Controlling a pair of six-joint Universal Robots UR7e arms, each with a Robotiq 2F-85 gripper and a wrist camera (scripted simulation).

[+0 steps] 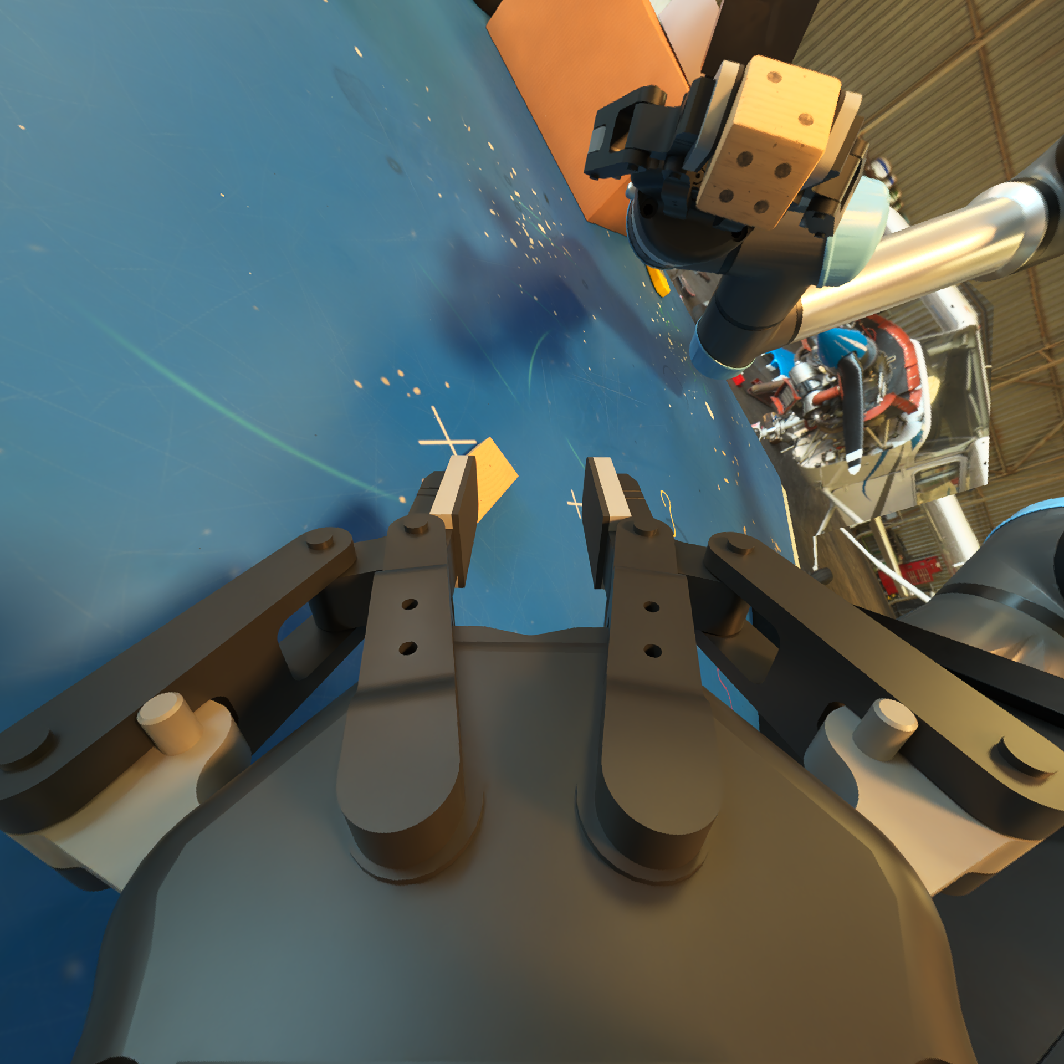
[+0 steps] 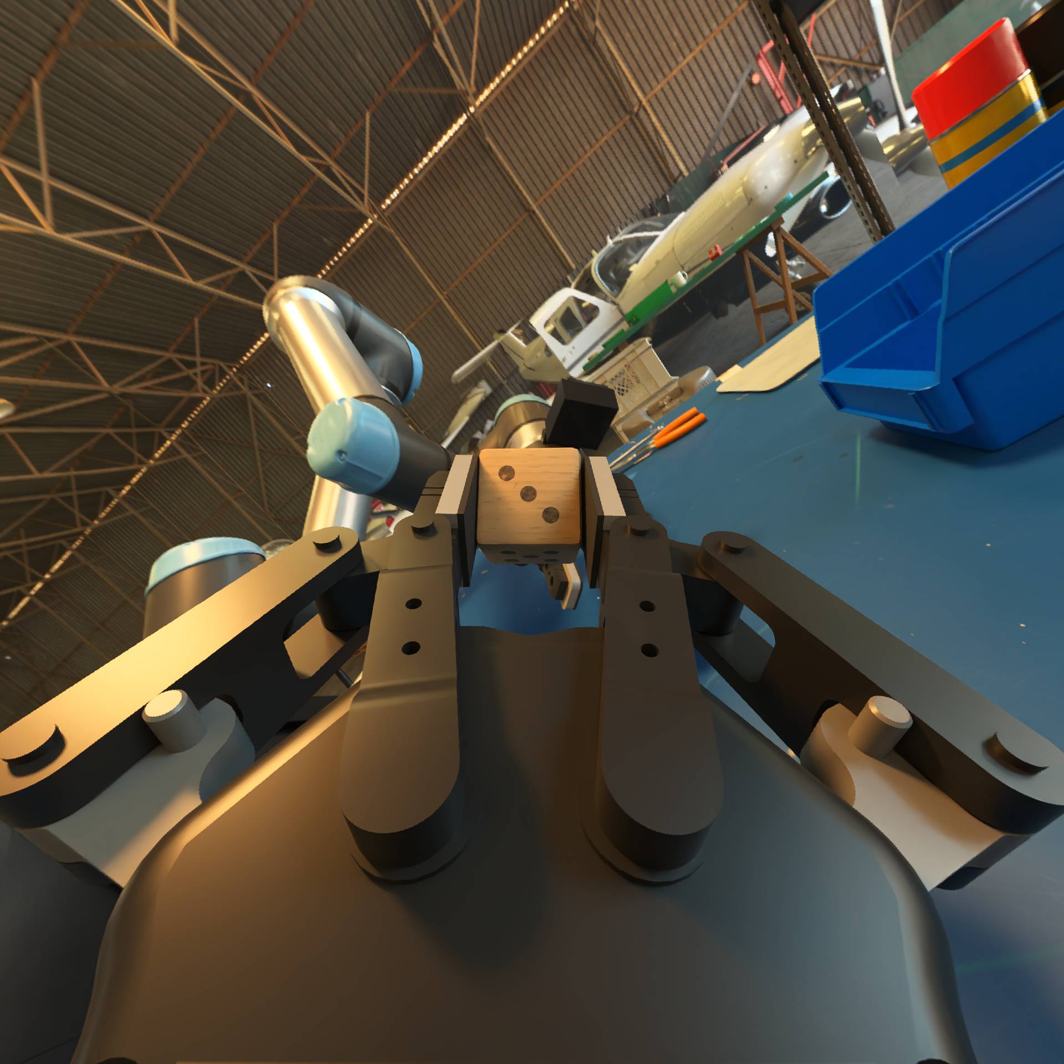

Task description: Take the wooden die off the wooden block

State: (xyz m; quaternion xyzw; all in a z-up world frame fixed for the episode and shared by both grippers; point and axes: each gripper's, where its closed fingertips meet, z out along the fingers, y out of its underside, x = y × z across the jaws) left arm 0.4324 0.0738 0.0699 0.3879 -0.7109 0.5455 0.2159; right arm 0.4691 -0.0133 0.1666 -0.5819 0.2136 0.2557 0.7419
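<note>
The wooden die point(image 2: 528, 500) sits pinched between the pads of the right claw point(image 2: 529, 501), lifted clear of the blue surface point(image 2: 835, 547) — in the left wrist view it hangs in the air in that claw point(image 1: 774, 138), with an orange-brown slab, likely the wooden block point(image 1: 576, 115), lying on the surface behind it. The die looks already off the block, so what remains is probably to carry it aside and set it down: keep the pinch steady, lower it onto bare surface well away from the block, and let go only once it rests flat.

The left claw point(image 1: 529, 501) is partly open and holds nothing, hovering over a small orange piece point(image 1: 495, 475) on the speckled, scratched surface. A blue bin point(image 2: 950, 322) stands at the far side, a red-and-yellow can point(image 2: 973, 103) beyond it, and orange-handled tools point(image 2: 679, 426) lie near the edge. Around all this is a hangar with a truss roof and a light aircraft point(image 2: 662, 270).
</note>
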